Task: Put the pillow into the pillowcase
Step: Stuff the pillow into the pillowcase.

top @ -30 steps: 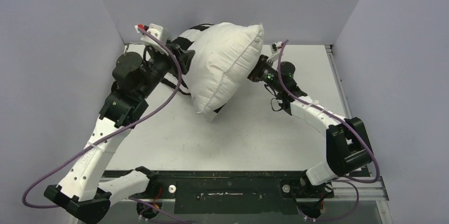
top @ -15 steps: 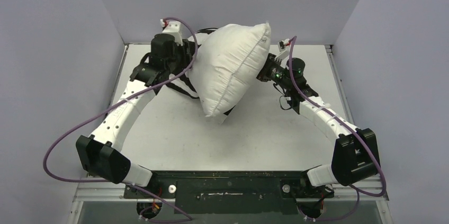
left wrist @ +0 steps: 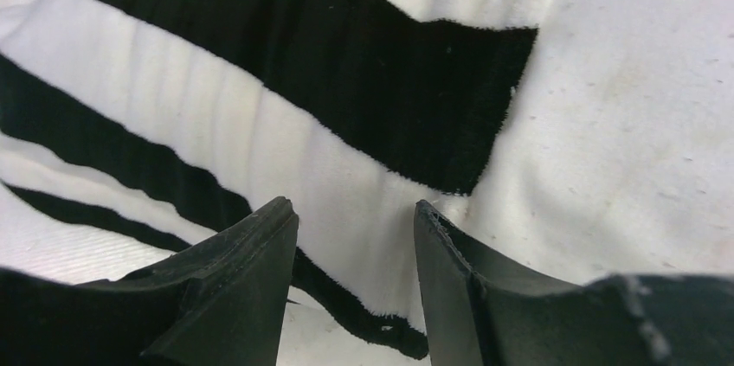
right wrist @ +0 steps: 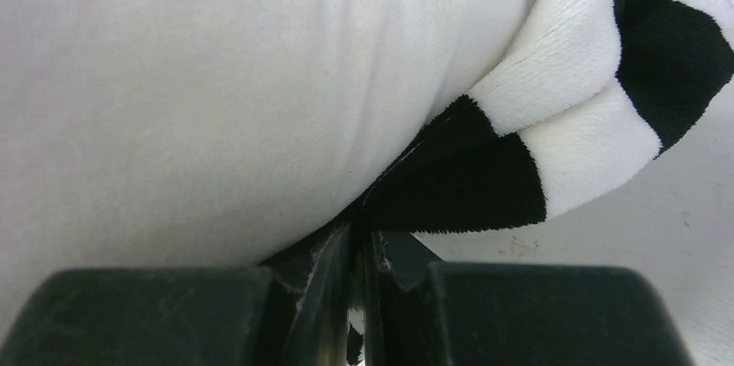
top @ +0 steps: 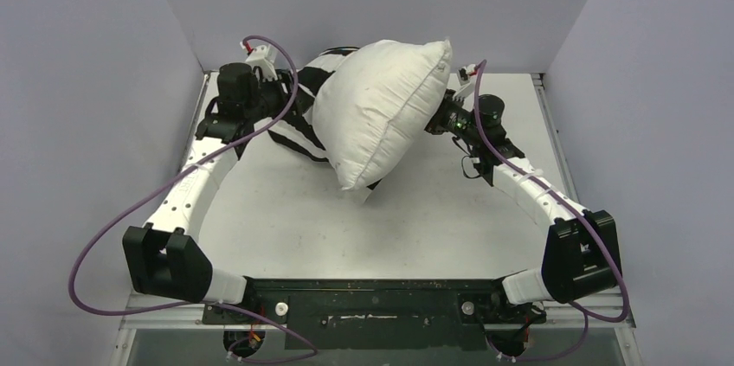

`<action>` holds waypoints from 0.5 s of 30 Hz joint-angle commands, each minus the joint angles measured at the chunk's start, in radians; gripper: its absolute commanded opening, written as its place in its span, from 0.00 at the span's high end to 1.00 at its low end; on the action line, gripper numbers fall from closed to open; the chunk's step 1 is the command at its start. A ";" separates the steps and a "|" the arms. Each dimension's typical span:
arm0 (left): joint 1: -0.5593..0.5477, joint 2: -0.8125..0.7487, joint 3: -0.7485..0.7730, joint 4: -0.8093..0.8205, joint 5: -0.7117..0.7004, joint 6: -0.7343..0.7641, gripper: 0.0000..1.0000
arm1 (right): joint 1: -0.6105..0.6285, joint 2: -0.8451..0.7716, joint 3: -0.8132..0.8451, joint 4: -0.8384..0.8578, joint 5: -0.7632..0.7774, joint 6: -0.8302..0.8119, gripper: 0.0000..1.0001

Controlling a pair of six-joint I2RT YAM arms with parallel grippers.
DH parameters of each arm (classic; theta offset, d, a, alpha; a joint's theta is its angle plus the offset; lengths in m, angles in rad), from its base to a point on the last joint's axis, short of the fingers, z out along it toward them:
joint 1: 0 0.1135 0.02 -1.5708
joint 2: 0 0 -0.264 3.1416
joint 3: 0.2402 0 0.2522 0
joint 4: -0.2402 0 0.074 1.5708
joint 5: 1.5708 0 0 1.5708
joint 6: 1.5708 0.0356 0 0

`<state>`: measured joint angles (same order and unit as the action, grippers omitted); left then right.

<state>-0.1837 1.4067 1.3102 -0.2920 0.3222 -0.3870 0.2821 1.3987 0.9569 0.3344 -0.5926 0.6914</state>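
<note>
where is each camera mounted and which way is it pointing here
top external: high behind the arm bases, looking down and forward at the table; both arms show, pillow between them.
left wrist: on the left arm, facing the pillowcase; left gripper fingers apart.
right wrist: on the right arm, facing the pillow; right gripper shut on the pillowcase.
shared: both wrist views show pillow and pillowcase.
</note>
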 commanded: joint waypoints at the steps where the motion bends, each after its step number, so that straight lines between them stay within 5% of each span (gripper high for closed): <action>1: -0.005 0.026 -0.028 0.157 0.134 -0.004 0.51 | -0.010 -0.031 0.018 0.157 -0.044 -0.020 1.00; 6: -0.046 0.066 -0.045 0.205 0.112 0.008 0.50 | -0.011 -0.028 0.015 0.161 -0.035 -0.013 1.00; 11: -0.142 0.140 0.013 0.123 -0.057 0.095 0.50 | -0.010 -0.018 0.031 0.173 -0.035 0.011 1.00; 15: -0.189 0.149 0.103 0.061 -0.203 0.133 0.73 | -0.009 -0.023 0.092 0.091 0.016 -0.006 1.00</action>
<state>-0.3279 1.5429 1.2888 -0.1757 0.2783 -0.3267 0.2668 1.4052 0.9516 0.3233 -0.5892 0.6857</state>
